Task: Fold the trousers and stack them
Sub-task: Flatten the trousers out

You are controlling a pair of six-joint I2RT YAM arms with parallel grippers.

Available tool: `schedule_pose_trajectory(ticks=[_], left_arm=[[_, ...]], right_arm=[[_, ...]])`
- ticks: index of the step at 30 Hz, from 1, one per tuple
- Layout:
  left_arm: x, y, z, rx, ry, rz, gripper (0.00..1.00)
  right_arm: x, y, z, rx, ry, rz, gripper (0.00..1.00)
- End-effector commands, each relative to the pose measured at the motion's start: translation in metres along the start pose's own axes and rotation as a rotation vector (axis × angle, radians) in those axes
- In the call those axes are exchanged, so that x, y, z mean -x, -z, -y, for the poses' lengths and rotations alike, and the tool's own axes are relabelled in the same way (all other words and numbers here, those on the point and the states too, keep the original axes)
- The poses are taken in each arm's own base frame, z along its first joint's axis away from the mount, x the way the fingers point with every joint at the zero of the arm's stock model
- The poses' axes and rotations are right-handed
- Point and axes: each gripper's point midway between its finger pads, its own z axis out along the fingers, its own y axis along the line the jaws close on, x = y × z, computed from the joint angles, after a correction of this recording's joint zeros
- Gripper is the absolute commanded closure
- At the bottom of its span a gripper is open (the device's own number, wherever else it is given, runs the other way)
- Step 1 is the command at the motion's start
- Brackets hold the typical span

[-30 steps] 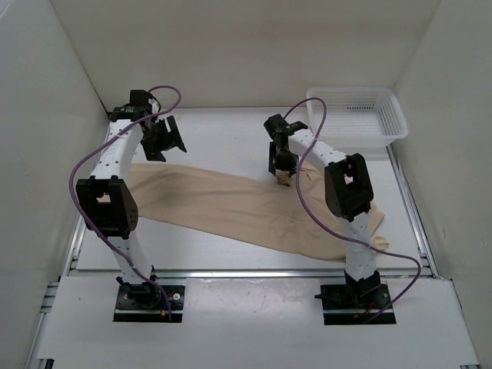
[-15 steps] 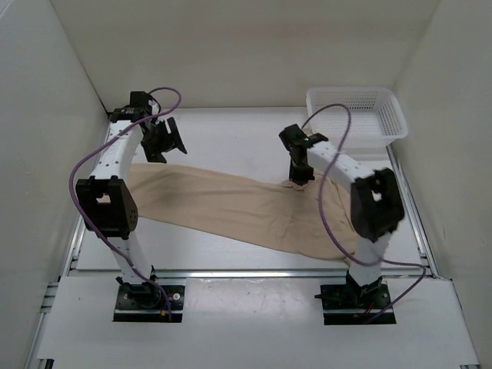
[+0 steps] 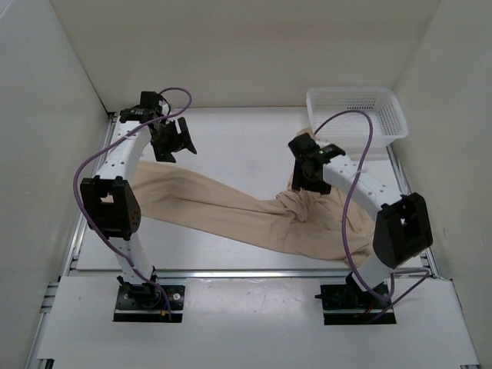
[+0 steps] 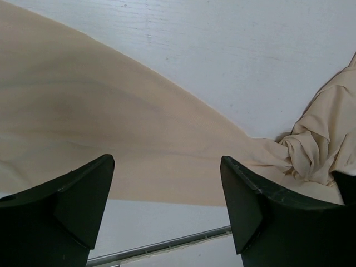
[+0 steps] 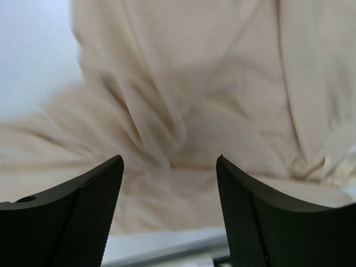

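trousers on table, bunched below right claw; basket far right

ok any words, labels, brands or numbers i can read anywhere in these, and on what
None can be read.
The trousers are plain beige with no print or tag showing.
The white mesh basket shows no label.
The table is bare white, and nothing else in any view carries legible text.

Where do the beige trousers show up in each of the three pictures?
Top view: the trousers stretch left to right across the middle.
Left wrist: the trousers cover the upper left and middle.
Right wrist: the trousers fill nearly the whole picture.
Shared landmark: the crumpled bunch, at the right edge in the left wrist view.
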Motion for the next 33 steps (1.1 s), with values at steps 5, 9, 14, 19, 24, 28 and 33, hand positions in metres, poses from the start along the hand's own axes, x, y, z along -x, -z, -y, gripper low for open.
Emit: schedule_pose_trajectory(ticks=[5, 9, 14, 19, 24, 28, 33], left_arm=[[0.004, 0.025, 0.008, -0.023, -0.025, 0.063, 0.11], [0.002, 0.023, 0.006, -0.020, -0.022, 0.055, 0.11], [0.000, 0.021, 0.003, -0.008, -0.029, 0.050, 0.11], [0.000, 0.021, 0.002, -0.007, -0.040, 0.050, 0.11], [-0.001, 0.014, -0.002, 0.007, -0.035, 0.036, 0.11], [-0.003, 0.012, -0.003, 0.010, -0.033, 0.028, 0.11], [-0.001, 0.014, -0.002, 0.007, -0.035, 0.036, 0.11]], right_arm=[[0.143, -0.027, -0.006, 0.000, -0.140, 0.144, 0.29], [0.179, -0.064, -0.009, -0.006, -0.177, 0.115, 0.32], [0.192, -0.109, -0.019, -0.030, -0.202, 0.083, 0.37], [0.177, -0.136, -0.020, -0.068, -0.212, 0.034, 0.41], [0.154, -0.156, -0.017, -0.116, -0.179, -0.019, 0.51], [0.154, -0.154, -0.018, -0.113, -0.191, -0.012, 0.91], [0.200, -0.086, -0.043, 0.015, -0.187, 0.151, 1.00]])
